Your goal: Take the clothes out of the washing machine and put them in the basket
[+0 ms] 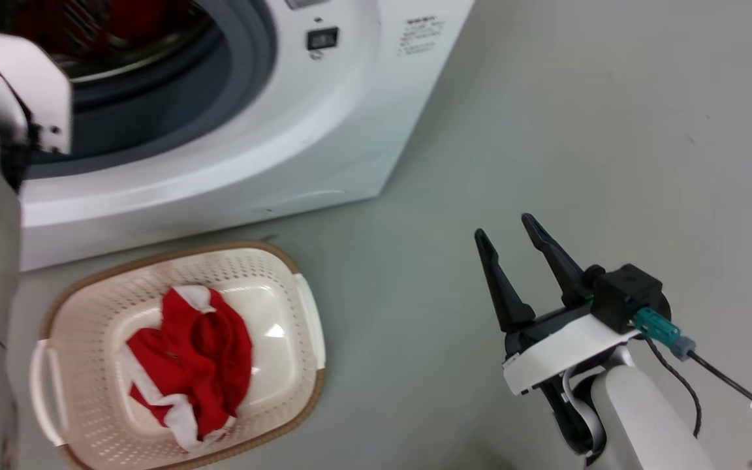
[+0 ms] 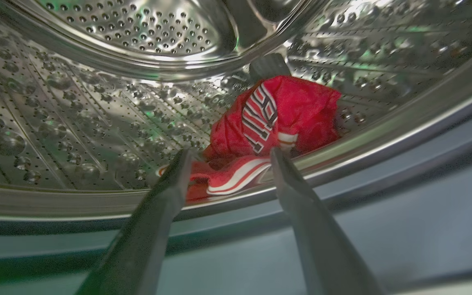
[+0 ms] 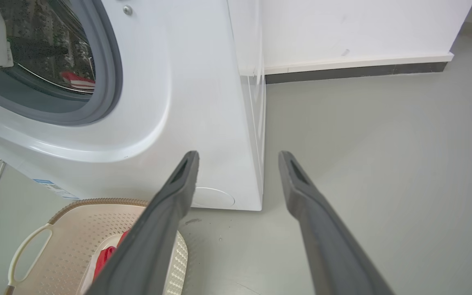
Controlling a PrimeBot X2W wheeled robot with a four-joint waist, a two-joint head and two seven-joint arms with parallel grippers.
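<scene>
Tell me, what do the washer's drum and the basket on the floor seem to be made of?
The drum looks like polished steel: it is mirror-bright, with rows of punched holes. The basket seems to be moulded plastic, matte cream with fine perforations and smooth, rounded handles.

Quick tally: 1 washing machine [image 1: 324, 124], 1 red heap [image 2: 289, 110] inside, poss. 2 pcs, can't tell. 1 basket [image 1: 121, 287], 1 red garment [image 1: 196, 365] in it. Left gripper [image 2: 230, 152], right gripper [image 1: 504, 225]: 2 total, 2 fingers ea.

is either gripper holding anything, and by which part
Nothing held: left gripper open before the red garment in the drum; right gripper open over the floor.
</scene>
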